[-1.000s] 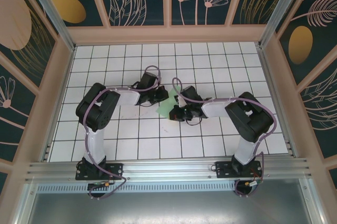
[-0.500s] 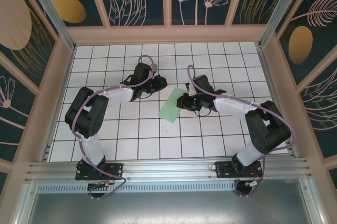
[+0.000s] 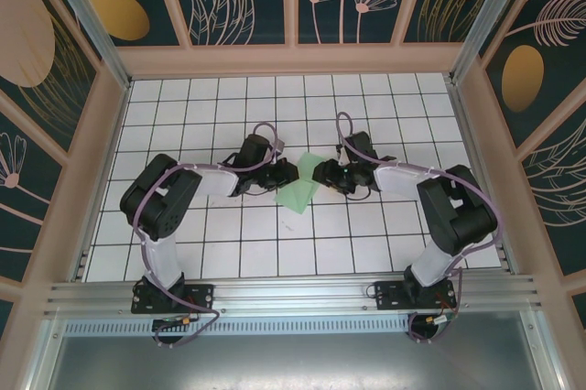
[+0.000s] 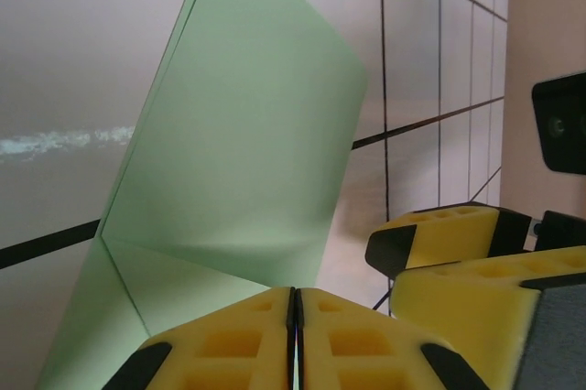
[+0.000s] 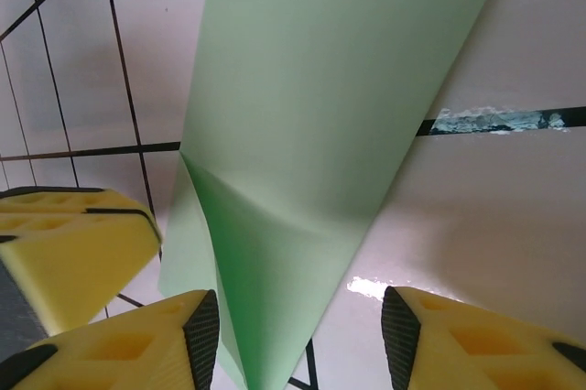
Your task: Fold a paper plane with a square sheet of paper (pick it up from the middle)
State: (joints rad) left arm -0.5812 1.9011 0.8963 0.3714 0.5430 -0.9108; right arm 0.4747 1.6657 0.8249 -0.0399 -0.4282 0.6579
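Observation:
The square sheet of paper [image 3: 298, 193] is pale green and lies on the white tiles between the two grippers, partly folded with a raised crease. My left gripper [image 3: 280, 179] is at its left edge. In the left wrist view its yellow fingers are pressed together [image 4: 295, 293] over the near edge of the paper [image 4: 247, 124], with no paper visible between them. My right gripper [image 3: 320, 173] is at the paper's right corner. Its jaws stand open [image 5: 300, 317] on either side of the raised fold [image 5: 302, 134], not touching it. The left gripper's fingers [image 5: 73, 234] are beside the sheet.
The tiled table [image 3: 275, 253] has black grid lines and is boxed in by wooden walls [image 3: 293, 60] at the back and sides. An aluminium rail [image 3: 293, 294] runs along the near edge, with both arm bases on it.
The right gripper has opened. The left arm drew away from the paper half a second ago and has come back in to its side, while the right arm has kept moving off to the right.

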